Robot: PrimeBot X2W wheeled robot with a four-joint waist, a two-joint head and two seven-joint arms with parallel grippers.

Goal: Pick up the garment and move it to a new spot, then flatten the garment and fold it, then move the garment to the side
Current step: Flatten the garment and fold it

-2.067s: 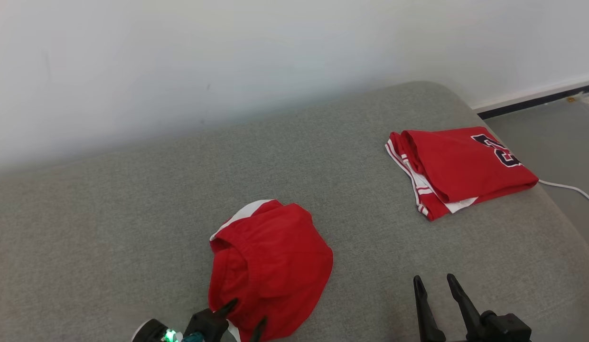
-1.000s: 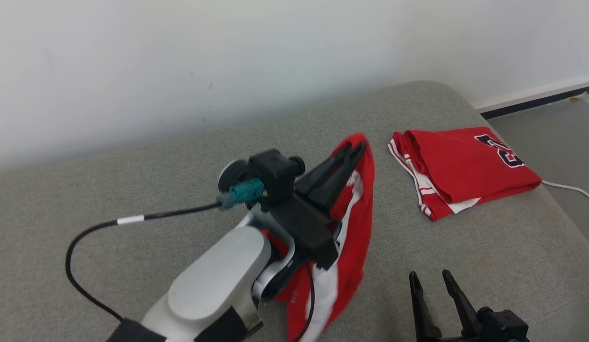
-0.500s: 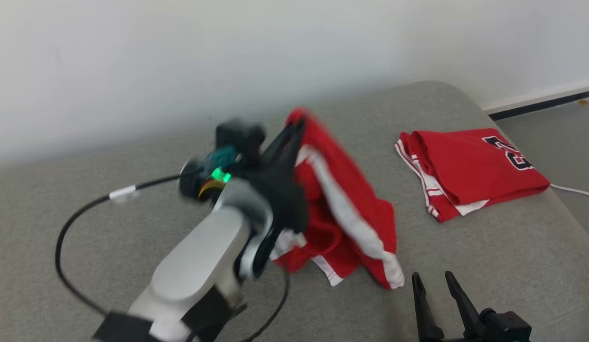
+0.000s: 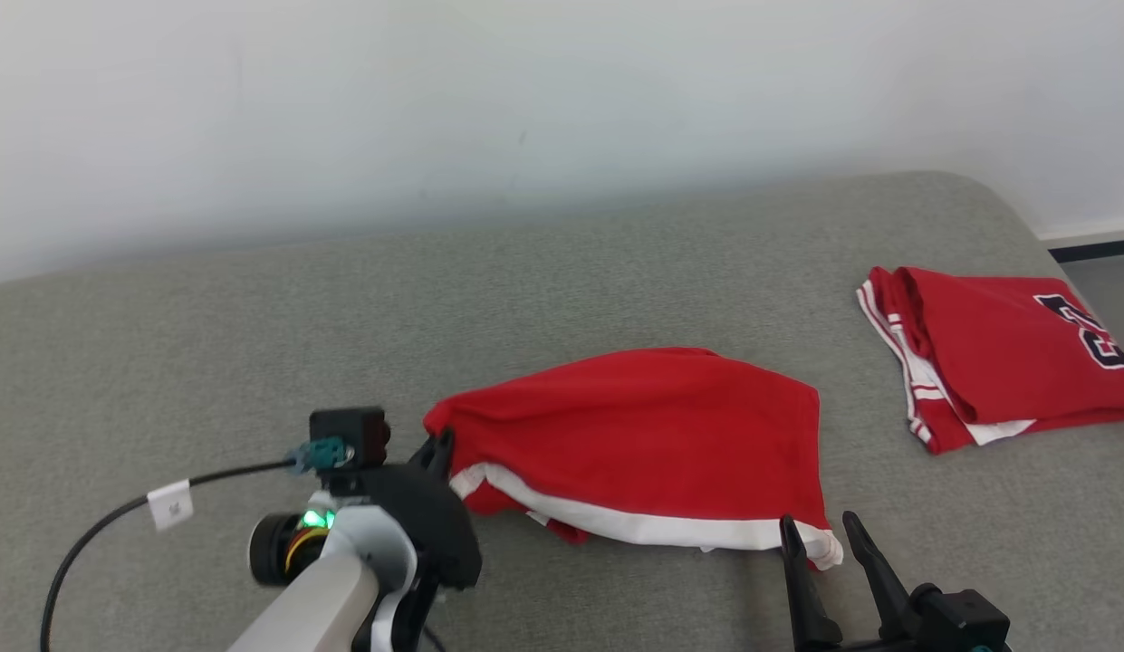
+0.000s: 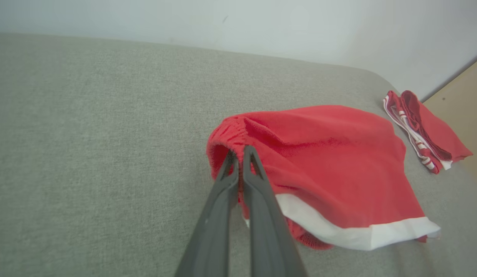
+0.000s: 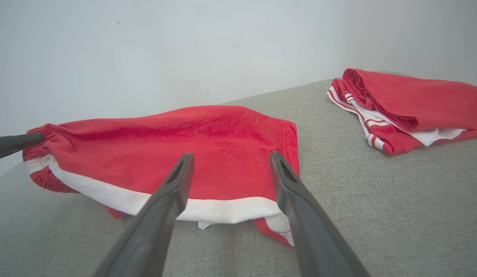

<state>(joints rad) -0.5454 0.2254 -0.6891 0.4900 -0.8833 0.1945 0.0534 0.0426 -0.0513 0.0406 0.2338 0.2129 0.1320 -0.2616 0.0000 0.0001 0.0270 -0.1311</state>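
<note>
Head view puts the red shorts (image 4: pixel 652 426) spread across the middle of the grey cushion (image 4: pixel 254 317), well apart from the folded red jersey (image 4: pixel 1005 353) at the far right. Your left hand (image 4: pixel 439 448) is clamped on the gathered waistband at the shorts' left end; the left wrist view shows cloth pinched between its tips. Your right hand (image 4: pixel 820 530) stands wide open and empty at the near right corner, by the white trim.

Expect thin, limp knit: light, without stiffness, apt to bunch and drag on the cushion's weave, and not fragile. Your best holds are likely the elastic waistband and the hemmed corners, where the cloth is thicker.

The long axis runs left to right across you, with the waistband toward your left, the stitched hem toward the jersey and the white band along the near edge.
</note>
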